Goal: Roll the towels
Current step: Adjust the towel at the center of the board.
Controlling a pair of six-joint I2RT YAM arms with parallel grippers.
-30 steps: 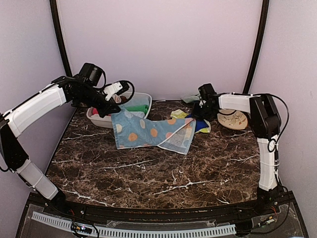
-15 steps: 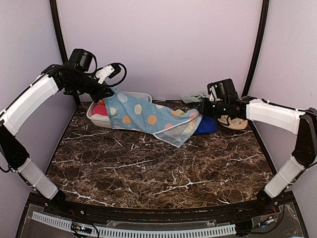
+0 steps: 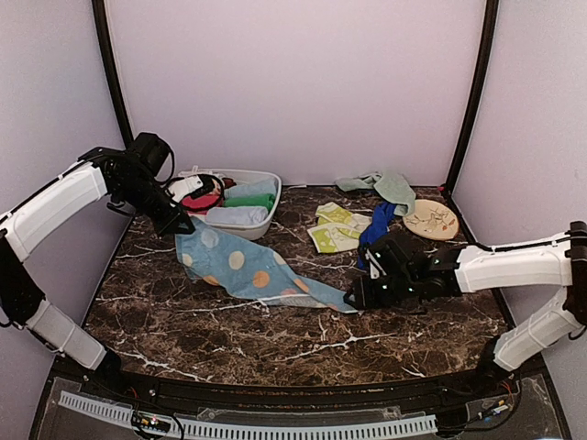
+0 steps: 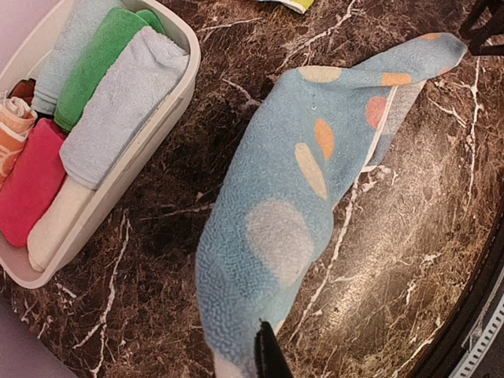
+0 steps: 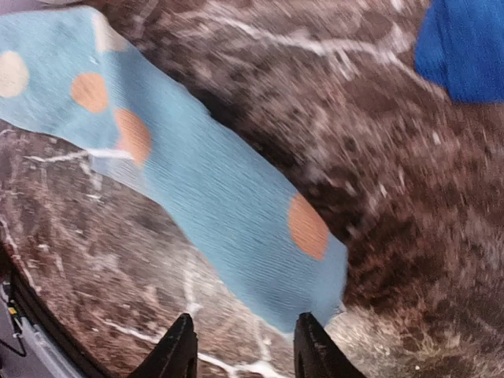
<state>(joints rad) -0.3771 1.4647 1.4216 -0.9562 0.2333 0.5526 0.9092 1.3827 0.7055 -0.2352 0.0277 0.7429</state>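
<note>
— On the near right of the marble table [image 3: 275, 344], what is the right gripper [image 3: 356, 295] doing?

— Hanging low over the stone, jaws standing apart. Its wrist view is showing both fingers [image 5: 179, 350] spread, with the end corner of the spotted light-blue towel [image 3: 243, 266] lying just beyond them. Nothing is sitting between them.

— And the towel itself?

— Stretching in a long diagonal strip across the middle of the table, from that corner up and leftward. It is lying narrow and partly bunched rather than spread flat, and one long edge is turning up its paler underside.

— The far left end?

— Rising off the marble into the left gripper [image 3: 179, 225]. The left wrist view is showing the cloth narrowing toward one dark finger [image 4: 268, 358]; the jaws are looking pinched on that corner, though the second finger is staying out of frame.

— Behind that?

— The white tub [image 3: 273, 194] is sitting just beyond the left gripper, holding rolled towels side by side: a green roll [image 4: 90, 67], a pale blue roll [image 4: 118, 102], a pink roll [image 4: 31, 181].

— Farther right?

— A yellow-green towel [image 3: 335, 229] and a dark blue towel [image 3: 376, 225] are lying touching each other, unrolled. A beige disc [image 3: 431, 220] is resting near the right wall, and a mint towel [image 3: 381, 186] is lying crumpled at the far edge.
</note>
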